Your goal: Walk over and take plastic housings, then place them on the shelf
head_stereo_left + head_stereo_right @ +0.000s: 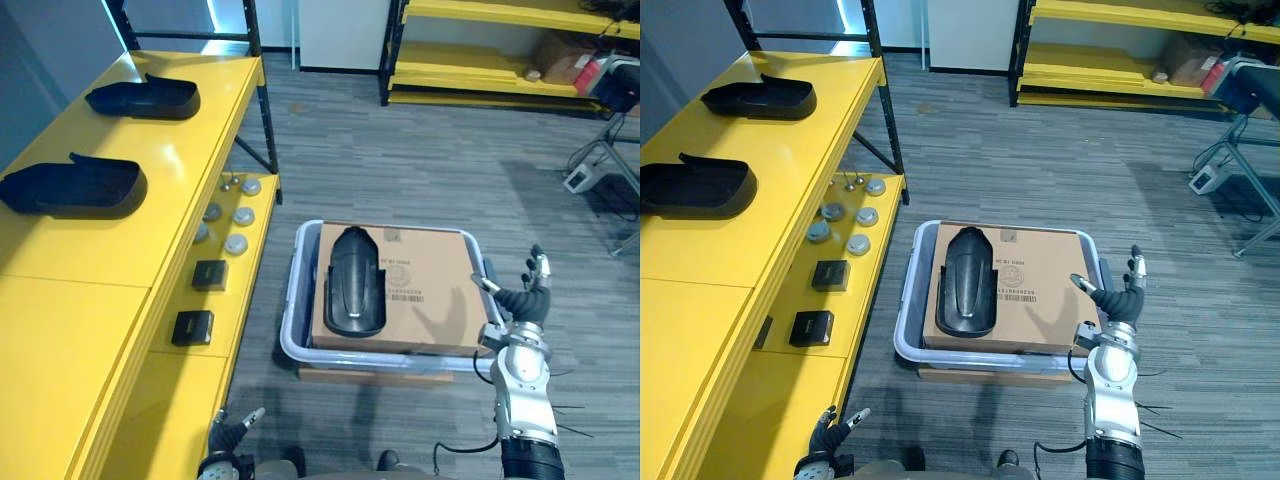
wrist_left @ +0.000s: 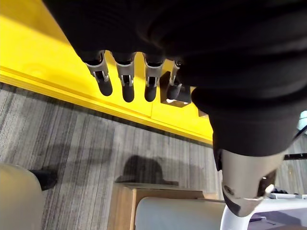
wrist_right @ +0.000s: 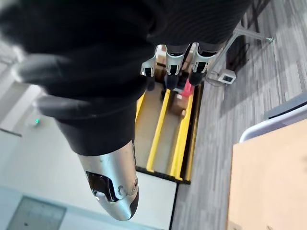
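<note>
Reaching for the next plastic housing [image 1: 355, 282] — both hands empty.
It lies on the cardboard box [image 1: 435, 300] in the bin [image 1: 291, 300]. The right hand [image 1: 522, 298] hangs beside the box with fingers spread, and the left hand [image 1: 228, 432] hangs relaxed by the shelf [image 1: 180, 160] — probably best to close in from both sides and lift level.

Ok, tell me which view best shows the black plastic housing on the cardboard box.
Right eye view: the black plastic housing lies whole on the left part of the cardboard box. The left eye view shows it equally whole; the right wrist view catches a box corner.
</note>
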